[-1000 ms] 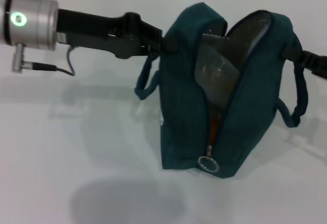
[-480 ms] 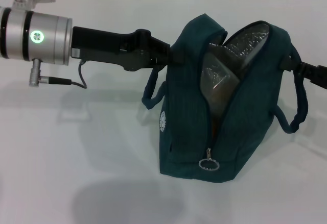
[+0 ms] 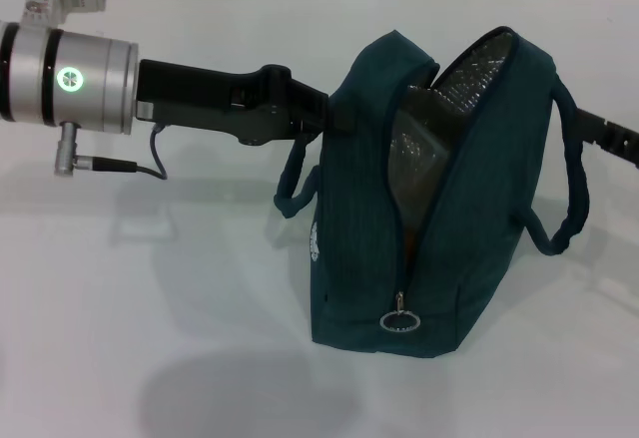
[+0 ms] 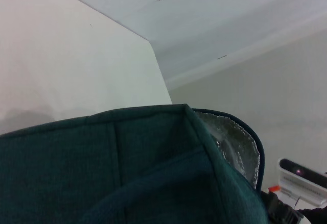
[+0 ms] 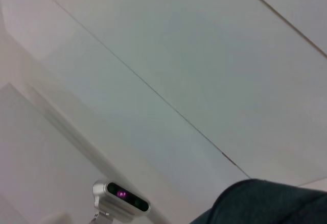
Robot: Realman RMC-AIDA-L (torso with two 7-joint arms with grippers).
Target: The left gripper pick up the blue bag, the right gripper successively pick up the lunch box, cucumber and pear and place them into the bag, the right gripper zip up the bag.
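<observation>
— What's in the blue bag [image 3: 439, 199]?
— Foil lining and a clear shape; I can't identify it. The bag stands mid-counter [image 3: 150, 338], zipper partly open.
— End effectors?
— Left end effector [image 3: 334, 117] clamps the bag's left side; right end effector [image 3: 614, 139] beside the far handle — grip unclear.

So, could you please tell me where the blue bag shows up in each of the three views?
Head view: the blue bag stands right of centre, the left gripper at its upper side.
Left wrist view: its fabric fills the lower frame.
Right wrist view: one dark corner at the lower edge.
Shared landmark: the silver foil lining, also in the left wrist view.
</observation>
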